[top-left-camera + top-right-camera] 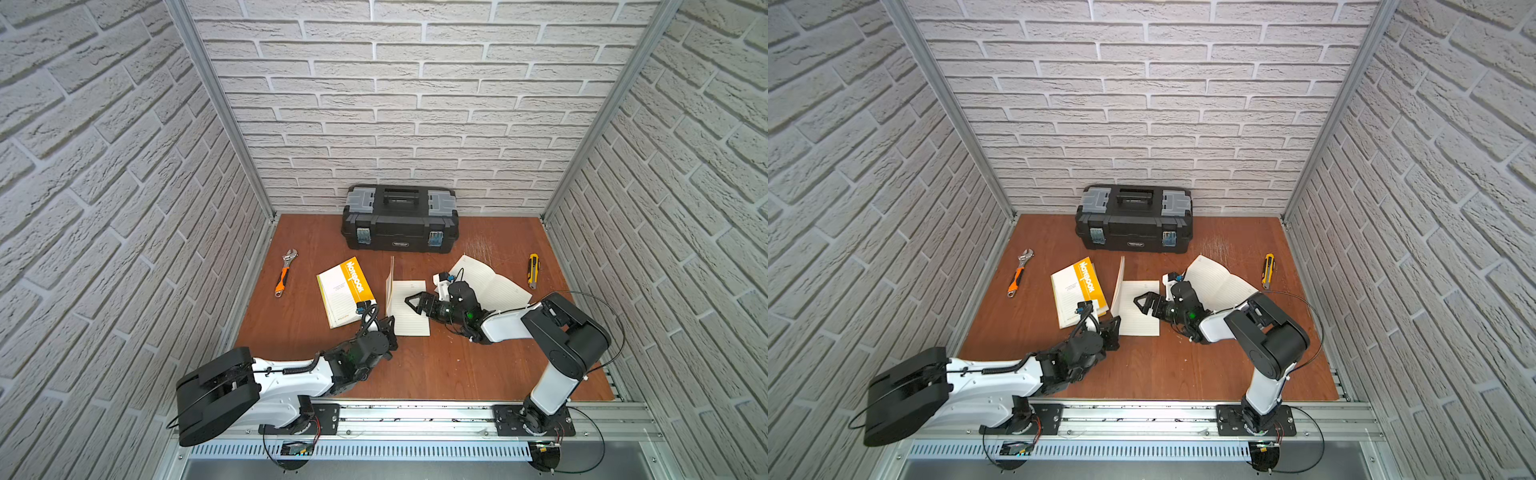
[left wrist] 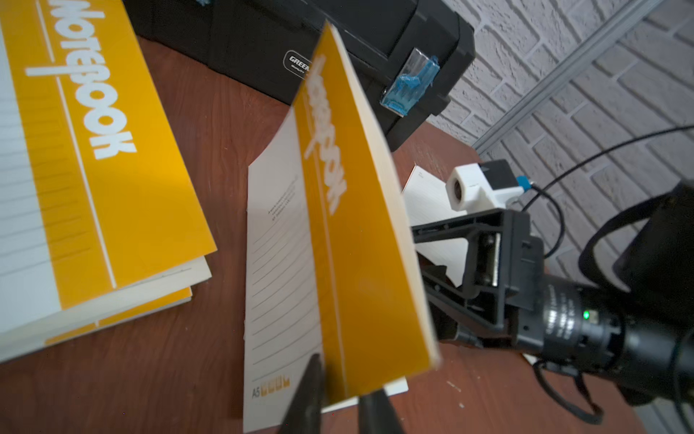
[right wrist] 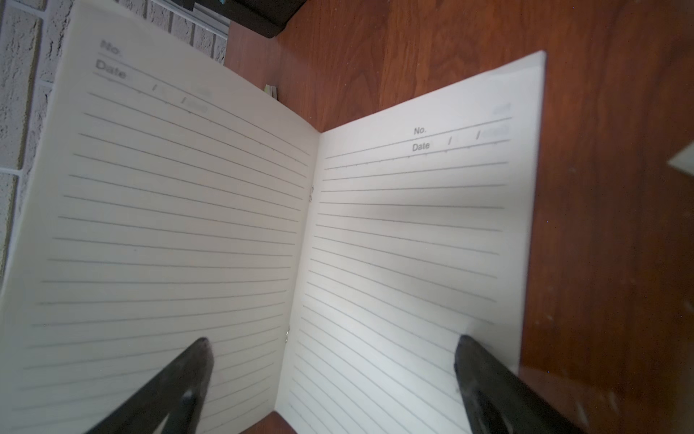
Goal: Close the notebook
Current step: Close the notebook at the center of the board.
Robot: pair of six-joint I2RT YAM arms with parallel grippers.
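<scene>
The notebook lies mid-table with one lined page flat. Its yellow-and-white cover stands almost upright at that page's left edge, thin in both top views and blurred in the left wrist view. My left gripper is at the cover's near lower corner. Its fingers stand slightly apart, open, with the corner between them. My right gripper is wide open and points left, low over the flat page. One finger is near the raised leaf, and nothing is gripped.
A closed yellow notebook lies just left of the raised cover. Another open notebook lies under my right arm. A black toolbox stands at the back wall. An orange-handled wrench lies far left and a utility knife far right.
</scene>
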